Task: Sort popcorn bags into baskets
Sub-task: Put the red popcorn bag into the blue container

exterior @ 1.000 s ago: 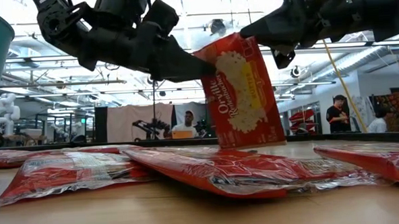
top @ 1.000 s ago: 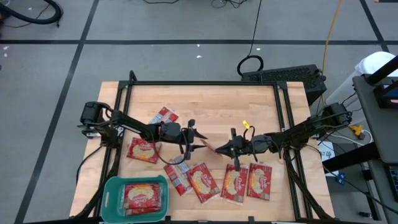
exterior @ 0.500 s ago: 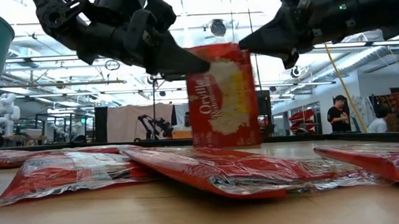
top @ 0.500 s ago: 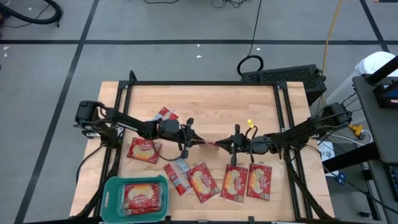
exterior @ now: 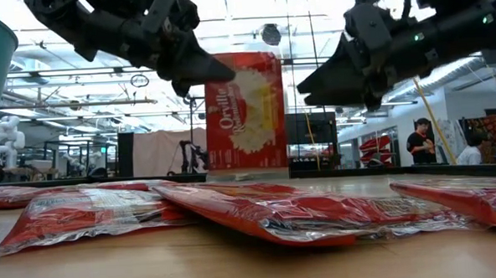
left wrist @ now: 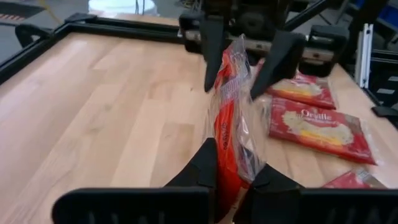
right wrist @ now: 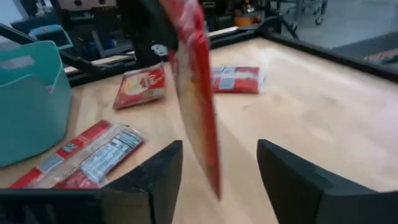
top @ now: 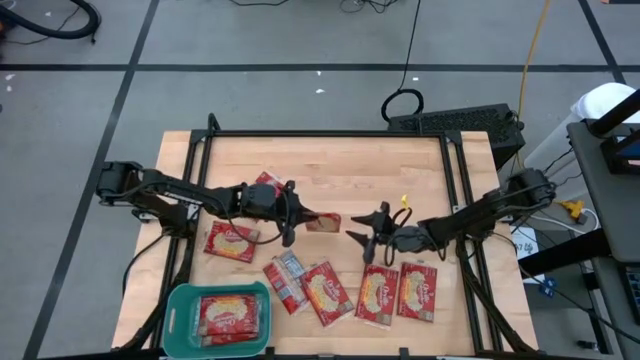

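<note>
One red popcorn bag [top: 323,221] hangs on edge above the middle of the table, also seen in the low view [exterior: 245,110]. My left gripper [top: 296,214] is shut on it from the table's left side. Facing it, my right gripper [top: 360,229] stands open, its fingers [right wrist: 155,180] a short way off the bag's other end [right wrist: 200,106]. The teal basket [top: 180,300] sits at the near left with at least two bags in it. Several more bags [top: 326,292] lie flat on the table. My left gripper pinches the bag between its two fingers [left wrist: 205,165] at the end nearest the table's left [left wrist: 229,158], high on that end [exterior: 220,73]. The fingers come nearly level from the table's left, tipped slightly down. The bag stands upright on edge, clear of the table.
Bags lie in a row near the front edge [top: 379,296] [top: 418,292] [top: 285,282], and others at the left [top: 231,241] [top: 265,185]. A black frame [top: 330,134] runs around the tabletop. Bare wood lies across the far half. People are in the room beyond [exterior: 417,140].
My left gripper has shut on the bag, then risen and drawn back toward the table's left. My right gripper has opened, let go and sunk a little. The bag, tilted a second ago, now hangs upright and has shifted toward the left.
</note>
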### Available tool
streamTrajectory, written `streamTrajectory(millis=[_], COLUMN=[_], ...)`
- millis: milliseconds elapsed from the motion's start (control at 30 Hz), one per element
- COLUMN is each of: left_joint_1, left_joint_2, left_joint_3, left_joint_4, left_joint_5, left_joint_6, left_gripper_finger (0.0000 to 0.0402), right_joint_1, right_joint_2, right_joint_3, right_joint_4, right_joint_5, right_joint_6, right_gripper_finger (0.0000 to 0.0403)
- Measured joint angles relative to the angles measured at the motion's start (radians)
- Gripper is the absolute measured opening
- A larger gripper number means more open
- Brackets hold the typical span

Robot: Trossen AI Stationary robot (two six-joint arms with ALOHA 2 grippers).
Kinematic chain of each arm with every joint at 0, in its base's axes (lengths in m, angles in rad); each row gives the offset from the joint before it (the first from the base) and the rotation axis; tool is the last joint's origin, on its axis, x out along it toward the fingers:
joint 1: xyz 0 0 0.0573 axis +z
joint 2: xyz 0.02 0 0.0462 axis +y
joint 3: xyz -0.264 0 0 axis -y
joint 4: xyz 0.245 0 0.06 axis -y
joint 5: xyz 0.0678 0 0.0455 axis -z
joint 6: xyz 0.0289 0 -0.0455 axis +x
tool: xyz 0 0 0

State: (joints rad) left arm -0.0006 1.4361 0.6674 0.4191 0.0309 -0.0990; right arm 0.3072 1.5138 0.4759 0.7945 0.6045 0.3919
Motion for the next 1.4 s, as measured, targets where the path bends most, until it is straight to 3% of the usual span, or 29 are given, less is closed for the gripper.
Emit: streamTrajectory(millis=[300,400,533,700,833,933,1133,1233,1400], left_joint_1=[-0.001,-0.006,-0.023,-0.029,-0.040,-0.058,-0.111,-0.188,-0.399], left_joint_2=[0.000,0.000,0.000,-0.028,-0.074,-0.131,-0.292,-0.369,-0.372], left_joint_3=[0.000,0.000,0.000,0.002,0.005,0.000,0.004,0.001,0.004], left_joint_4=[0.031,0.025,0.024,-0.001,-0.039,-0.140,-0.365,-0.428,-0.390], left_joint_5=[0.015,0.023,0.032,0.059,0.065,0.064,-0.094,-0.150,-0.346], left_joint_6=[-0.033,-0.037,-0.033,-0.031,0.000,0.043,0.118,0.179,0.485], left_gripper_finger=[0.0027,0.0015,0.0014,0.0058,0.0098,0.0125,0.0154,0.0155,0.0156], right_joint_1=[-0.042,-0.075,-0.103,-0.123,-0.128,-0.144,-0.192,-0.217,-0.276], right_joint_2=[0.243,0.300,0.329,0.305,0.272,0.245,0.180,0.162,0.159], right_joint_3=[0.054,0.102,0.144,0.127,0.110,0.105,0.098,0.099,0.101], right_joint_4=[0.316,0.331,0.323,0.323,0.304,0.304,0.227,0.230,0.217], right_joint_5=[-0.062,-0.133,-0.245,-0.409,-0.427,-0.498,-0.706,-0.792,-0.821], right_joint_6=[-0.105,-0.114,-0.116,-0.109,-0.047,0.033,0.147,0.161,0.252], right_gripper_finger=[0.0199,0.0173,0.0104,0.0016,0.0027,0.0036,0.0017,0.0013,0.0021])
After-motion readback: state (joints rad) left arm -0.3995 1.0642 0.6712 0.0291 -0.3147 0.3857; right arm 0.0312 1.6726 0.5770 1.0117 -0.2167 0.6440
